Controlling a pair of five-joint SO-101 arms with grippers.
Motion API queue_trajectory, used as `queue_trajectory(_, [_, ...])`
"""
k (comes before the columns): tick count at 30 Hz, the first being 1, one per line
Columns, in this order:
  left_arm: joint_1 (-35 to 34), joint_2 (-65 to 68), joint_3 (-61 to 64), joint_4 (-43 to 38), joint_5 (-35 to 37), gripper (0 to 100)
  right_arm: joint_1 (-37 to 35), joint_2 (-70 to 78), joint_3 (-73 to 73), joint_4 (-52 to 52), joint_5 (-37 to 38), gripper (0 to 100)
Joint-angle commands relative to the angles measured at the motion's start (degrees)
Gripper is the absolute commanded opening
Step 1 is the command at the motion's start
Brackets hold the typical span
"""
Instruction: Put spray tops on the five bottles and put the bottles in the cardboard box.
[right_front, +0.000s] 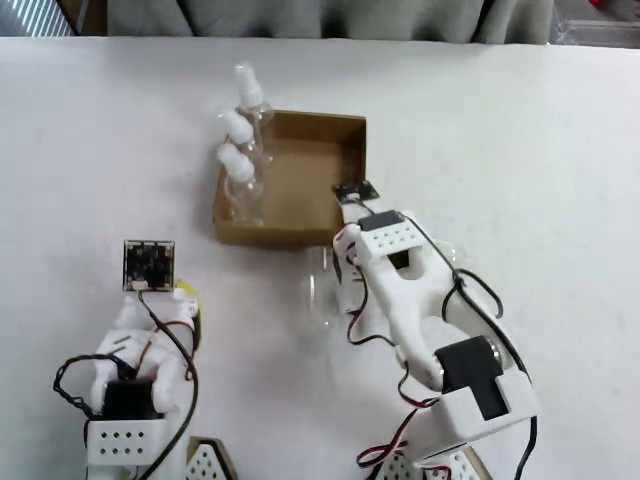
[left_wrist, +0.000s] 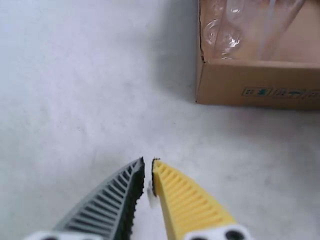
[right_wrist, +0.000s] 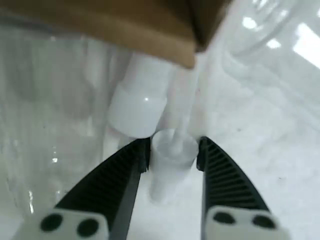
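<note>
The cardboard box (right_front: 300, 185) stands mid-table, and three clear bottles (right_front: 243, 165) with white spray tops stand along one side of it. My right gripper (right_wrist: 173, 145) is just in front of the box corner (right_wrist: 165, 35), shut on a white spray top (right_wrist: 169, 172) whose thin tube points toward the box. A second white top (right_wrist: 137, 112) lies beside it, against a clear bottle (right_wrist: 50, 105). In the high view that bottle (right_front: 320, 290) lies by the right arm (right_front: 400, 290). My left gripper (left_wrist: 148, 162) is shut and empty over bare table, short of the box (left_wrist: 255, 85).
Another clear bottle (right_front: 455, 255) lies on the table on the far side of the right arm; it is visible past the box corner (right_wrist: 270, 25). Black cables loop around both arms. Open white tabletop spreads to the left and right of the box.
</note>
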Motion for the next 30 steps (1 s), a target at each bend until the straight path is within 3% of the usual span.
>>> queue_trajectory(1, [-0.5,-1.0,-0.3,0.5,-0.6,4,0.4,-0.5,-0.6,-0.4,0.4,7.5])
queue_trajectory(3, [-0.5,-1.0,-0.3,0.5,-0.6,4,2.0,-0.7,-1.3,0.0,0.4,1.3])
queue_trajectory(11, [-0.5,-1.0,-0.3,0.5,-0.6,4,11.8,-9.5,-9.8,16.9,0.6,1.6])
queue_trajectory(19, [-0.6,-1.0,-0.3,0.5,-0.6,4,15.8,-21.7,-16.9,26.4,14.5,1.6])
queue_trajectory(24, [-1.7,-1.0,-0.3,0.5,-0.6,4,10.2,-28.8,-18.4,26.3,20.5,1.6])
queue_trajectory(30, [-11.1,-1.1,-2.5,0.4,-0.4,4,-3.8,-31.7,-18.2,27.9,33.1,1.7])
